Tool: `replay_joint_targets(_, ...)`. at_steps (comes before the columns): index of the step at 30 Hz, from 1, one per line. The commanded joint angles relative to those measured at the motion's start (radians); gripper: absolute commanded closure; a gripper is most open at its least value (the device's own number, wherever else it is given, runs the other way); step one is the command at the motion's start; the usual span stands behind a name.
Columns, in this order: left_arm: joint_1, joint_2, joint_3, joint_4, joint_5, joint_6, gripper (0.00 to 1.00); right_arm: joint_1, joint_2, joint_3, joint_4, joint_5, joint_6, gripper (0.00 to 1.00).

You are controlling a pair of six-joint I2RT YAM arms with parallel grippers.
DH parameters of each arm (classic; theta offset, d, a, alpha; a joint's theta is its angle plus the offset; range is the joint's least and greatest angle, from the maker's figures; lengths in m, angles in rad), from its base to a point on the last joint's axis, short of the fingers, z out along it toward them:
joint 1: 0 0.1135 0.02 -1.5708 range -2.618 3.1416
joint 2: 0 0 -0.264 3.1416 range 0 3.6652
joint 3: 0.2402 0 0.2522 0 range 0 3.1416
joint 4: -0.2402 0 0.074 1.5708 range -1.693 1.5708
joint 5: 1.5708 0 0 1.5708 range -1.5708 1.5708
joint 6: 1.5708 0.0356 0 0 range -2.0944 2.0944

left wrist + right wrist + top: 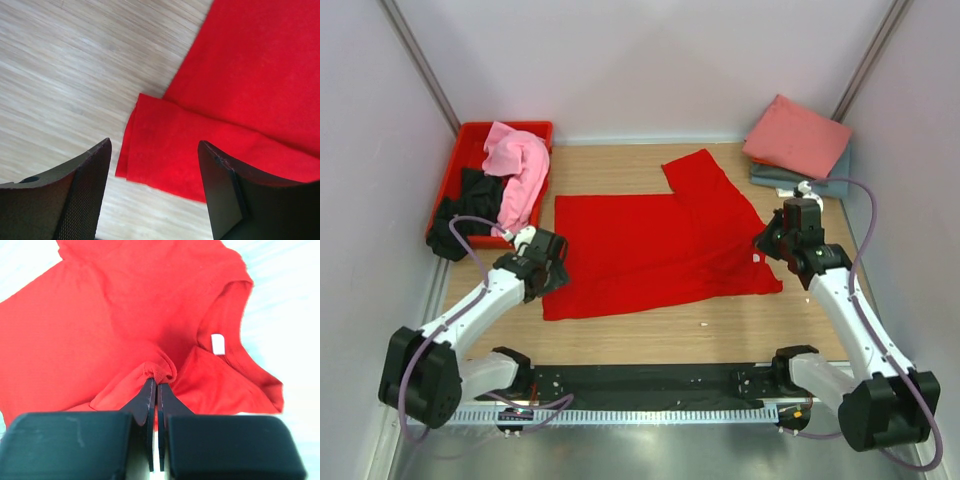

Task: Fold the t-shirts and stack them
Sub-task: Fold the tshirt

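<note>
A bright red t-shirt (660, 245) lies spread on the wooden table, one sleeve pointing to the back. My right gripper (156, 381) is shut on a bunched piece of its collar (159, 370), near the white neck label (217, 344). At the shirt's left hem, my left gripper (154, 150) hovers open over a doubled corner (150, 150) of the red cloth, which lies between the fingers (220, 185) without touching them. In the top view the left gripper (552, 262) sits at the shirt's left edge and the right gripper (767, 243) at its right edge.
A red plastic crate (470, 150) at the back left holds a light pink shirt (518, 165) and a black one (455, 215), both spilling over its side. At the back right lies a folded salmon pink shirt (798, 135) on a folded grey-blue one (835, 172).
</note>
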Motion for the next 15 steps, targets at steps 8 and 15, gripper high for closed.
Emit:
replay_joint_targets(8,0.048,0.15,-0.034,0.259,-0.055,-0.002,0.31,0.005,-0.174,-0.004,-0.169,0.093,-0.028,0.99)
replay_joint_targets(15,0.05,0.193,-0.02,0.279,-0.052,0.009,0.32,0.0,-0.134,0.048,-0.191,0.202,0.0,0.99)
